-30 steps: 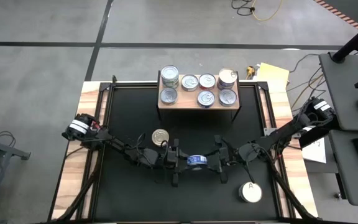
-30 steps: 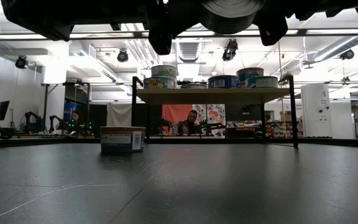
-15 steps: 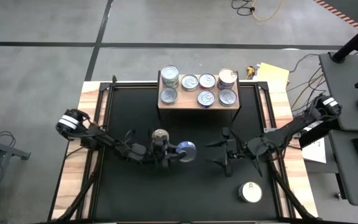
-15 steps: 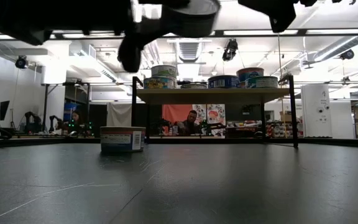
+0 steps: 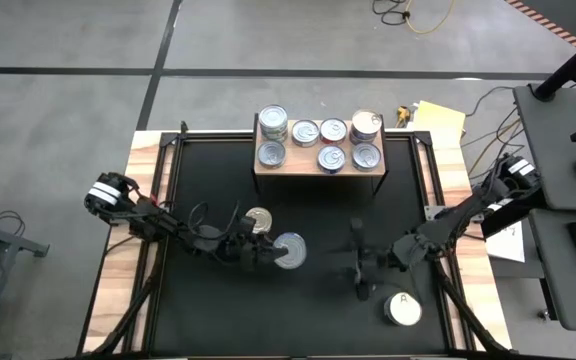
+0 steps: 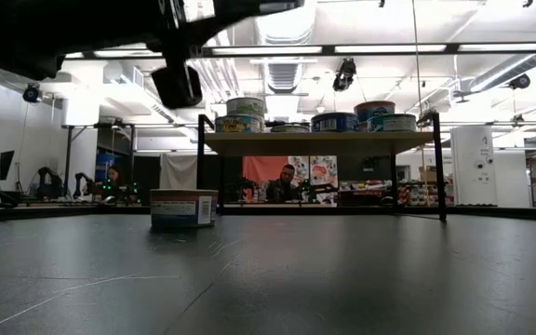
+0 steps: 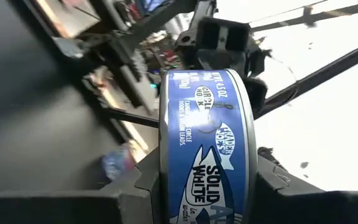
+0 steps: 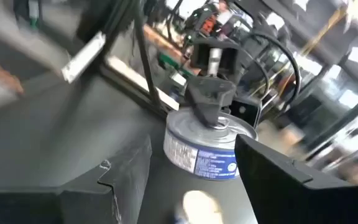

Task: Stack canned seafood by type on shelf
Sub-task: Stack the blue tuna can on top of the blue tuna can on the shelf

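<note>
1. Beyond the desk (image 5: 168, 300) lies a lab floor with cables; in the low view people sit at benches behind the shelf (image 6: 319, 142).
2. Shelf at the desk's far edge, centred (image 5: 320, 172): seven can tops show from above, in two rows, and at least the far-left place is a stack of two (image 5: 273, 123). So a good part of the sorting looks done — whether every pile matches by type I cannot tell.
3. Left gripper (image 5: 268, 252) hovers near the desk's middle, jaws closed on a blue-labelled tin (image 7: 207, 146). From above its silver top (image 5: 289, 250) shows, and it is clear of the surface. The wrist view shows the tin pinched across its flat faces.
4. Gold-topped tin (image 5: 258, 219) sits on the desk, just beside the left gripper on the shelf side — not yet shelved.
5. White-topped "A" tin (image 5: 403, 308) rests near the desk's near edge, toward the right corner, also waiting.
6. Right gripper (image 5: 358, 262) hangs right of centre, near the "A" tin; jaws parted and empty.
7. Left to do, as I judge it: shelve the held tin with its like, then the gold tin and the "A" tin.
</note>
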Available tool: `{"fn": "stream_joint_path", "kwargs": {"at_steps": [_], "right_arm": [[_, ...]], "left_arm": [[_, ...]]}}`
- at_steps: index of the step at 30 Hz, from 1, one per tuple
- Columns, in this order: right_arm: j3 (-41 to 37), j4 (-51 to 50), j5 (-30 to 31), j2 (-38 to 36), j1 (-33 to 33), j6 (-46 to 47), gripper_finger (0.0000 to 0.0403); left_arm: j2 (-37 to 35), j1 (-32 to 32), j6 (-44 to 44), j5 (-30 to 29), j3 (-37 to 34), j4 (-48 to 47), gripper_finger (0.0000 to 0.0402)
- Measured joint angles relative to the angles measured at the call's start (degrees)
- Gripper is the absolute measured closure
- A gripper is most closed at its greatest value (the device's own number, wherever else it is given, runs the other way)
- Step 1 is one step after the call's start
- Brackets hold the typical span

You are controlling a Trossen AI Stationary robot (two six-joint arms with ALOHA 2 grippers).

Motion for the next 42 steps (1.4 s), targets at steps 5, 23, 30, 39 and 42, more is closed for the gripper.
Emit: {"fn": "stream_joint_path", "kwargs": {"at_steps": [5,23,30,39,42], "right_arm": [[6.12,-3.66,8.09,5.93,2.59,-15.82,0.018],[29.63,-37.92,28.82,21.14,7.12,-12.88,0.015],[34.04,-37.91,34.84,25.86,5.75,-20.76,0.0152],[34.73,-37.77,34.97,27.69,3.05,-27.2,0.0173],[34.73,-37.24,35.04,27.75,2.21,-27.49,0.018]], "left_arm": [[0.0,0.0,-9.35,1.21,-0.04,1.16,0.0286],[0.31,1.33,-17.45,0.73,-4.06,7.52,0.0286],[1.66,1.4,-18.55,1.1,-2.43,4.58,0.0286],[2.56,1.33,-18.79,2.69,0.42,4.52,0.0286],[2.56,1.4,-18.65,3.44,1.11,3.37,0.0286]]}}
